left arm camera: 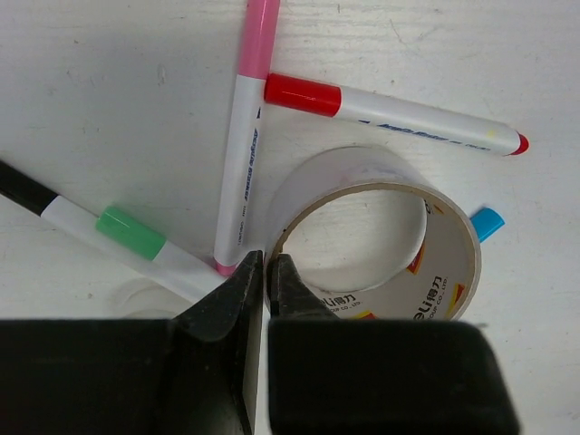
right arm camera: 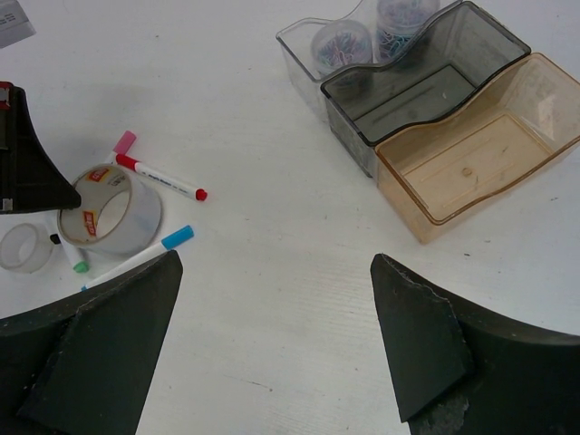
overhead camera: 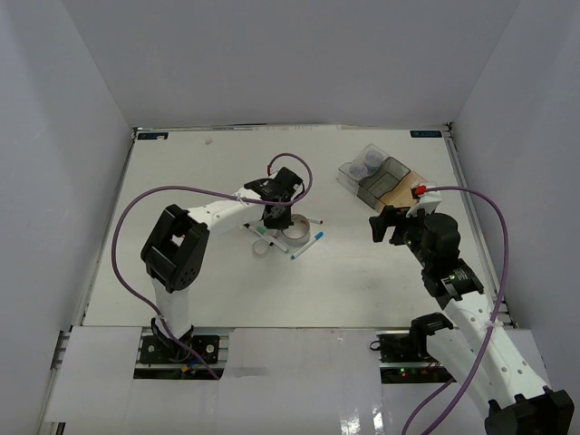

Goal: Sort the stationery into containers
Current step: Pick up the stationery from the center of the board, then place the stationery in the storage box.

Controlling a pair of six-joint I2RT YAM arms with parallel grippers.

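Note:
My left gripper [left arm camera: 267,263] is shut on the near wall of a large clear tape roll [left arm camera: 449,263] that stands on the table, one finger inside the ring and one outside. Around the roll lie a pink marker [left arm camera: 245,154], a red-capped marker [left arm camera: 408,113], a green-capped marker [left arm camera: 131,233] and a blue-capped one [left arm camera: 487,222]. A smaller clear tape roll [right arm camera: 23,246] lies beside them. My right gripper [right arm camera: 272,258] is open and empty above bare table. The joined bins stand ahead of it: clear [right arm camera: 304,45] with two purple-lidded tubs [right arm camera: 340,45], smoky grey [right arm camera: 426,72] and amber [right arm camera: 480,149].
White walls enclose the table [overhead camera: 212,276] on three sides. The bins [overhead camera: 381,179] stand at the back right, close to the right arm. Purple cables loop over both arms.

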